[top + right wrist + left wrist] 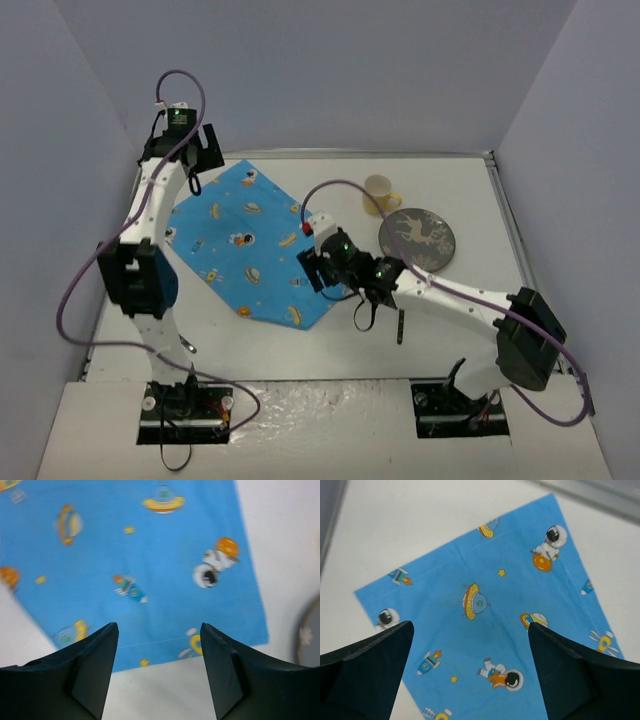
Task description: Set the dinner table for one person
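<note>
A blue cartoon-printed cloth (250, 245) lies flat on the white dinner table (460, 190), turned like a diamond. My left gripper (193, 182) hovers over the cloth's back-left corner. In the left wrist view this gripper (470, 680) is open wide, with only the cloth (485, 605) beneath it. My right gripper (314, 268) hangs over the cloth's right corner. The right wrist view shows that gripper (159, 675) open above the cloth's edge (140, 555) and bare table (165, 695), holding nothing.
A cream cup (378, 192) stands at the back, right of the cloth. A dark patterned plate (417, 240) lies just in front of it; its rim (310, 635) shows at the right wrist view's edge. A dark slender utensil (400, 325) lies by the right forearm. Grey walls enclose the table.
</note>
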You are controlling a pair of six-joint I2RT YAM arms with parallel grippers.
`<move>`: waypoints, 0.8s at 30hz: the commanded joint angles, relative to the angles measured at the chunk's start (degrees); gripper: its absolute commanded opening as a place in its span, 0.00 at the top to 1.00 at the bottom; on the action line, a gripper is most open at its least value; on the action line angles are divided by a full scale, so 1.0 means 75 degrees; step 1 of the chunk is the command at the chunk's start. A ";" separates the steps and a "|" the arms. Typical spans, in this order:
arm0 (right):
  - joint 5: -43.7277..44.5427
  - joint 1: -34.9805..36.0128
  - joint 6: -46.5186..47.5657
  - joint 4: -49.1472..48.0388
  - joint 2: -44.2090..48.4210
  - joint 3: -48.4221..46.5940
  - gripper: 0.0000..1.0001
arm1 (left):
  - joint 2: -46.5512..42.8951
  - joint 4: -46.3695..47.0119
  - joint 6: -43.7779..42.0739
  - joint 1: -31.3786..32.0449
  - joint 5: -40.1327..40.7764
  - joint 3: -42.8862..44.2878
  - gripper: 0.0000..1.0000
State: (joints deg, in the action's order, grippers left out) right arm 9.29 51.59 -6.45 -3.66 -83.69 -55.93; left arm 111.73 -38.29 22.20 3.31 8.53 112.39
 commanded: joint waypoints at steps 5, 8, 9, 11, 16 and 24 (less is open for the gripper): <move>0.0301 0.1801 0.1274 -0.0176 -0.0763 0.0251 0.37 | -0.4848 -0.0502 -0.0127 -0.0160 0.0635 -0.3197 0.03; 0.0624 0.2202 0.1388 -0.0248 -0.1405 -0.0013 0.37 | -0.6244 -0.0205 -0.0302 -0.0170 0.0974 -0.4681 0.03; 0.0734 0.2308 0.1443 -0.0289 -0.1584 -0.0101 0.37 | -0.6625 -0.0100 -0.0366 -0.0166 0.1088 -0.5106 0.03; 0.0924 0.2486 0.1554 -0.0344 -0.1986 -0.0311 0.37 | -0.7435 0.0147 -0.0452 -0.0166 0.1403 -0.6025 0.03; 0.1343 0.2741 0.1765 -0.0414 -0.2786 -0.0776 0.38 | -0.8810 0.0673 -0.0316 -0.0172 0.1877 -0.7403 0.03; 0.1919 0.2801 0.1919 -0.0421 -0.3274 -0.1159 0.49 | -0.8941 0.0838 -0.0307 -0.0172 0.1949 -0.7712 0.03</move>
State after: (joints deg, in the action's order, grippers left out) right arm 18.84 72.20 6.38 -6.57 -107.59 -62.24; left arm 43.82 -36.74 20.35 2.17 21.22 53.64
